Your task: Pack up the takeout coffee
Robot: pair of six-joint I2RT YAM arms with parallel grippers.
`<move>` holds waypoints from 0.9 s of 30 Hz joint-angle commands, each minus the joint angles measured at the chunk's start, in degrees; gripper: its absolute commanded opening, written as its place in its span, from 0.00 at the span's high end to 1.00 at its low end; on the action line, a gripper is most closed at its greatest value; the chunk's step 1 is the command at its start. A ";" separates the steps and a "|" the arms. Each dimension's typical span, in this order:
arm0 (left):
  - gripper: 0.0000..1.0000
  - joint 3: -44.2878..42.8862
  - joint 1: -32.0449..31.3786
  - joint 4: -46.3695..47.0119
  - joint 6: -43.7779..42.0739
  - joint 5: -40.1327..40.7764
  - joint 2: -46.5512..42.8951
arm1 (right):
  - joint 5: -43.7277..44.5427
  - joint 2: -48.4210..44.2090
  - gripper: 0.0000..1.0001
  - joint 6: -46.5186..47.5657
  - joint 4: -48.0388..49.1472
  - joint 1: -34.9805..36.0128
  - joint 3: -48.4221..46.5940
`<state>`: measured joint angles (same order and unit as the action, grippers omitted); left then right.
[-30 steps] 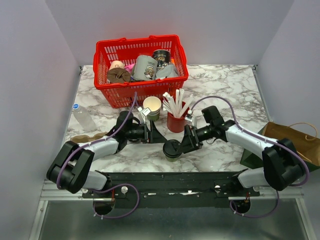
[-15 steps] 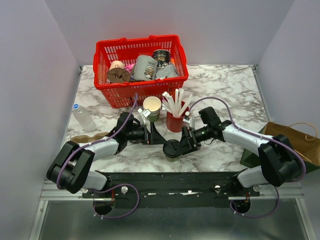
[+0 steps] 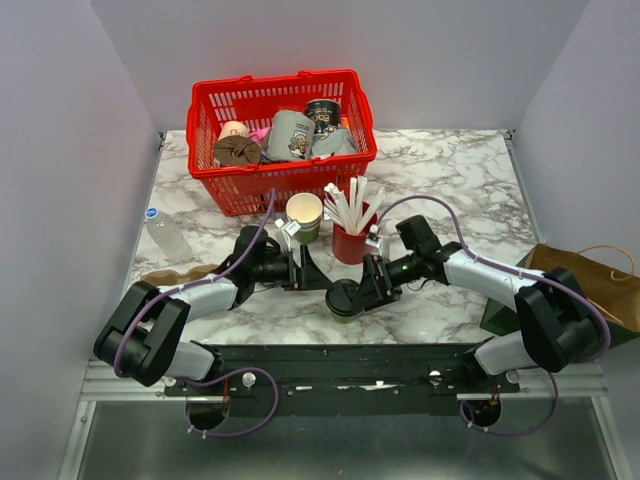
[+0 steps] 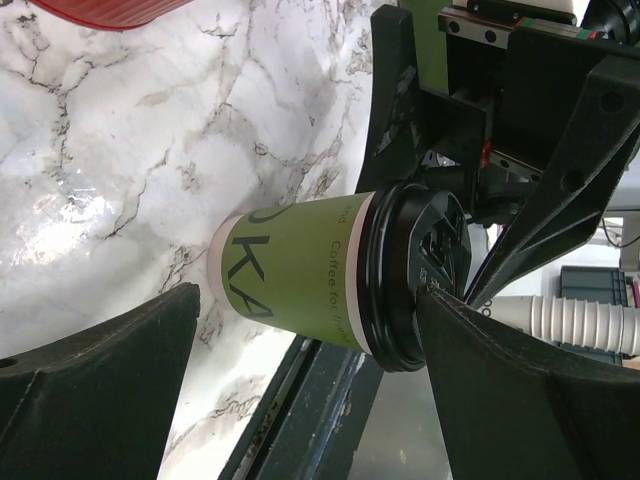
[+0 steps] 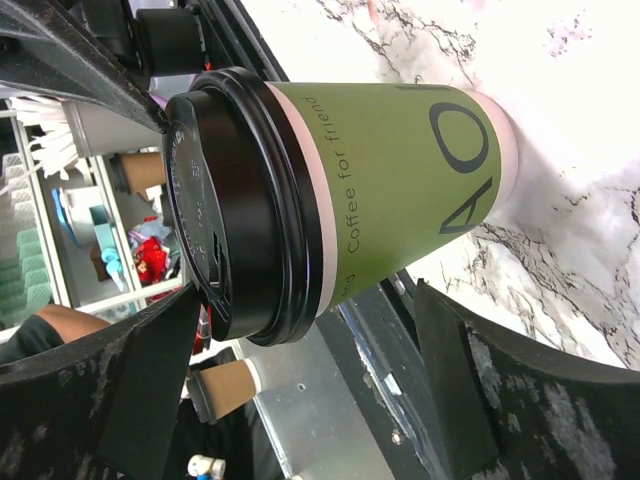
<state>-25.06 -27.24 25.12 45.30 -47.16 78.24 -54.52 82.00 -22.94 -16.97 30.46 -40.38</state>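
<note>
Two grippers flank the olive-green paper cup with round black plastic lid (image 3: 345, 298), upright near the white marble table's (image 3: 450, 160) front edge: left gripper (image 3: 306, 270), right gripper (image 3: 368, 284).
Left wrist: fingers (image 4: 90, 380) spread wide, cup ahead.
Right wrist: fingers (image 5: 110, 390) apart, cup close in the gap.

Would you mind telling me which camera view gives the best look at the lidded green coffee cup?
The right wrist view: the coffee cup fills much of the frame, its black lid and printed green side both clear. The left wrist view shows it smaller and farther off. The top external view shows little more than the lid from above.
</note>
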 commanded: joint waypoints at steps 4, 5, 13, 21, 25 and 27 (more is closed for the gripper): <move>0.04 0.89 -0.44 -0.25 -1.70 1.36 0.25 | 2.93 0.97 0.08 1.23 2.03 0.48 1.53; 0.04 0.89 -0.35 -0.34 -1.79 1.54 0.16 | 3.02 0.97 0.08 1.23 2.20 0.48 1.71; 0.04 1.06 -0.44 -1.74 -2.85 3.21 0.86 | 4.86 1.76 0.10 0.62 4.66 0.48 4.08; 0.04 0.98 -0.35 -0.78 -2.06 4.09 1.57 | 0.32 3.69 0.14 -2.02 10.90 0.13 6.71; 0.05 0.45 -0.35 -0.69 -1.70 3.92 1.74 | -1.11 3.96 0.15 -3.87 16.18 0.13 8.48; 0.05 0.36 -0.35 -0.87 -1.79 3.48 1.31 | -1.46 3.35 0.13 -3.26 16.01 0.04 7.61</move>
<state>-24.93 -27.40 24.62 45.01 -46.52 78.72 -59.18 83.90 -28.21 -3.53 30.02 -34.28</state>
